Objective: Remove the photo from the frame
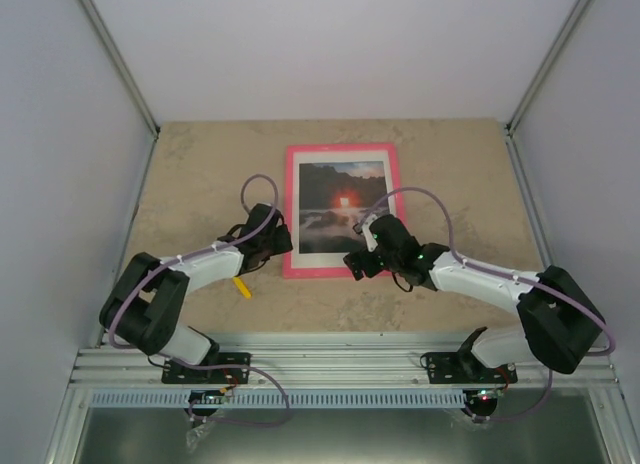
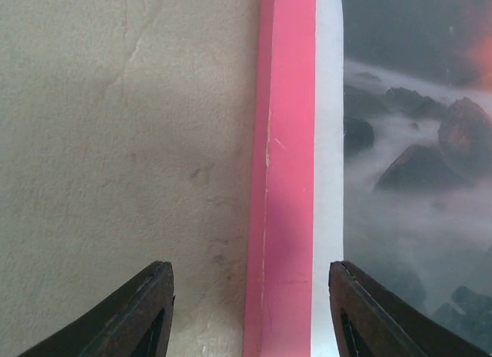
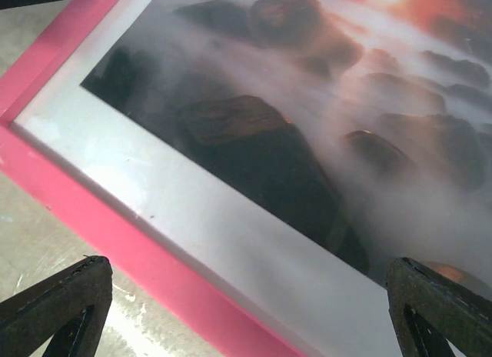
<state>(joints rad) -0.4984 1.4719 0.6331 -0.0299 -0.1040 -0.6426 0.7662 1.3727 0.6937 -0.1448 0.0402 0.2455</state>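
Top external: we see the frame (image 1: 291, 199), a thin bright pink rectangle, flat on the table (image 1: 200, 164) toward 12 o'clock from the arm bases, long sides running 12 to 6. The photo (image 1: 341, 209) sits inside it, face up, with dark rocks, misty white water and a red-orange sun glowing at centre. A white mat border (image 1: 340, 252) rings the print inside the pink rail. The tabletop is beige, mottled and stone-like, with faint hairline cracks in the left wrist view. The pink rail looks smooth and matte, square-edged, with a few pale scuffs. The surface over print and mat looks glossy, with soft glare in the right wrist view; we cannot tell if it is glass or plastic. The left gripper (image 1: 272, 239) is at the frame's 8 o'clock, jaws open. Its dark fingers (image 2: 154, 311) straddle the left rail, one over bare table, the other over the print's edge; we cannot tell if they touch. The right gripper (image 1: 360, 261) is at the frame's 5 o'clock, jaws spread wide over the bottom rail and mat, gripping nothing. A small yellow piece (image 1: 242, 287) lies on the table at the frame's 7 o'clock, just beside the left arm.
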